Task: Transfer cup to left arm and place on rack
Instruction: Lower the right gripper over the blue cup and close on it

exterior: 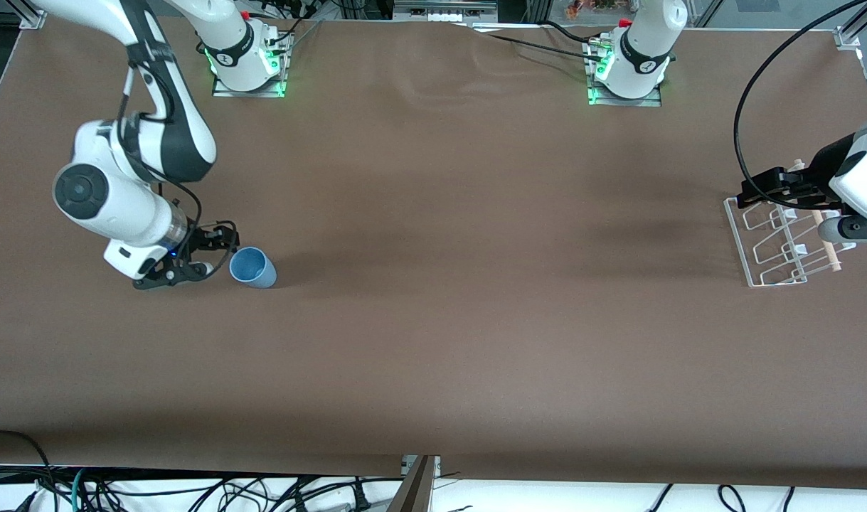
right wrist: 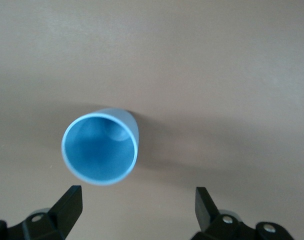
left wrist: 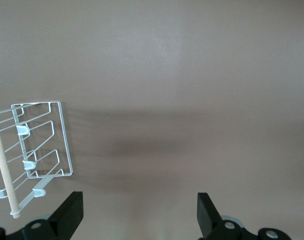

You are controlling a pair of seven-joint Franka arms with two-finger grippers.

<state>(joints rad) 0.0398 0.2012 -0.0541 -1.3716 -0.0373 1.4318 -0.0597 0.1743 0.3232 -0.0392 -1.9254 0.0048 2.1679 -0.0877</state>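
The light-blue cup (exterior: 252,268) stands on the brown table toward the right arm's end, its open mouth (right wrist: 99,152) showing. My right gripper (exterior: 218,249) is still well above the table, open, and the cup sits just ahead of the fingertips (right wrist: 72,196), not between them. The white wire rack (exterior: 774,245) with its wooden dowel (exterior: 829,245) lies toward the left arm's end. My left gripper (exterior: 752,192) hovers open and empty over the rack's edge. In the left wrist view the rack (left wrist: 42,145) lies off to one side of the open left gripper (left wrist: 139,199).
Both arm bases (exterior: 247,64) (exterior: 629,71) stand at the edge of the table (exterior: 447,235) farthest from the front camera. Cables (exterior: 191,494) hang below the nearest edge. A black cable (exterior: 742,128) loops over the table near the left arm.
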